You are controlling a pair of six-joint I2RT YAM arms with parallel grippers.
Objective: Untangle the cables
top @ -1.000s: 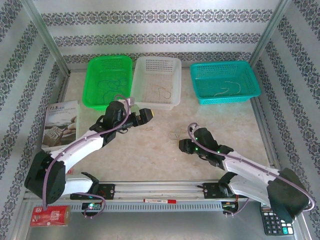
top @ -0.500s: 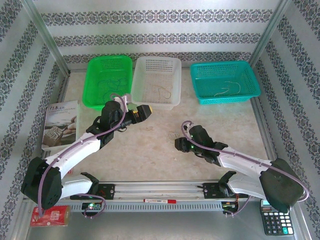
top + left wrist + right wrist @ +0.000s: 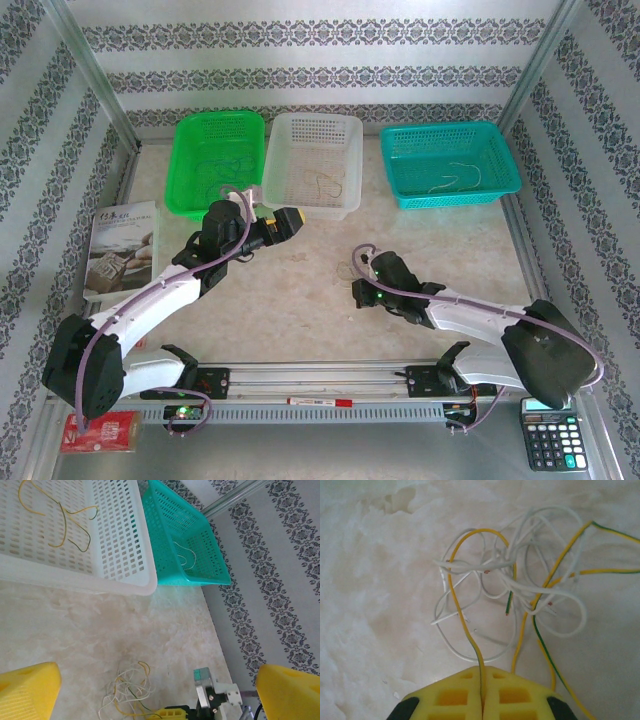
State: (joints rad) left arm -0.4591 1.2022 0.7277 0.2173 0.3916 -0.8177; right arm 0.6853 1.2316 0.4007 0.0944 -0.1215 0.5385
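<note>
Partly sorted: strands (image 3: 322,183) in green basket (image 3: 182,160), white basket (image 3: 315,118) and teal basket (image 3: 450,128) at 12 o'clock. Remaining cables (image 3: 520,590) knotted at tabletop (image 3: 470,250) centre. One yellow strand (image 3: 457,600) pinched in right gripper (image 3: 482,697) at 4 o'clock of tangle; left gripper (image 3: 288,222) spread, at 10 o'clock.

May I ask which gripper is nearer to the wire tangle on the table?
Right. The right gripper is at the wire tangle, shut on a yellow-green strand; the left gripper hovers open nearer the white basket.
</note>
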